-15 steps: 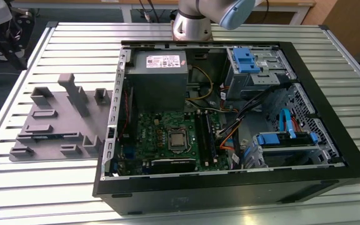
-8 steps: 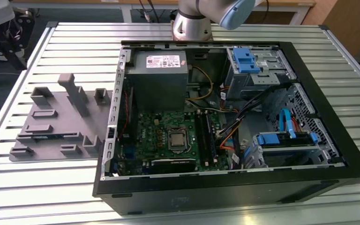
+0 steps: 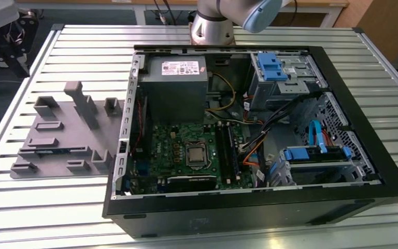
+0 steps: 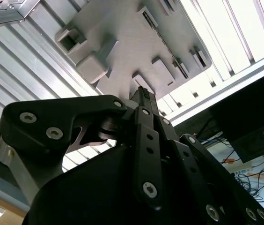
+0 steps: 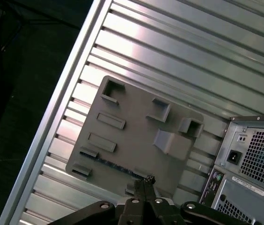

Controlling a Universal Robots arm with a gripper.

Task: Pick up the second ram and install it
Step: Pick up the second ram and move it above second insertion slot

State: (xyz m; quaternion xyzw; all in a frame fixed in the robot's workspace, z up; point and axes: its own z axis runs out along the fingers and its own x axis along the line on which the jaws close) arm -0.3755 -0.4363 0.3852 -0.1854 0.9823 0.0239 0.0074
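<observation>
The second ram (image 5: 112, 164) is a thin blue stick lying on edge in a slot of the grey holder plate (image 5: 132, 131); in the exterior view the ram (image 3: 54, 151) is a blue line near the front of that plate (image 3: 60, 129). My gripper (image 5: 144, 180) hangs well above the plate, with its black fingertips pressed together and nothing between them. In the second wrist view the gripper (image 4: 141, 93) points at the plate (image 4: 122, 42). The green motherboard (image 3: 185, 150) with its long black slots (image 3: 225, 150) lies inside the open case.
The black computer case (image 3: 254, 207) lies open on the slatted metal table (image 3: 81, 62). Inside it are a grey power supply (image 3: 174, 83), blue drive brackets (image 3: 271, 66) and loose cables (image 3: 254, 140). The holder plate carries upright blocks (image 3: 81, 101). The arm's base (image 3: 211, 28) stands behind the case.
</observation>
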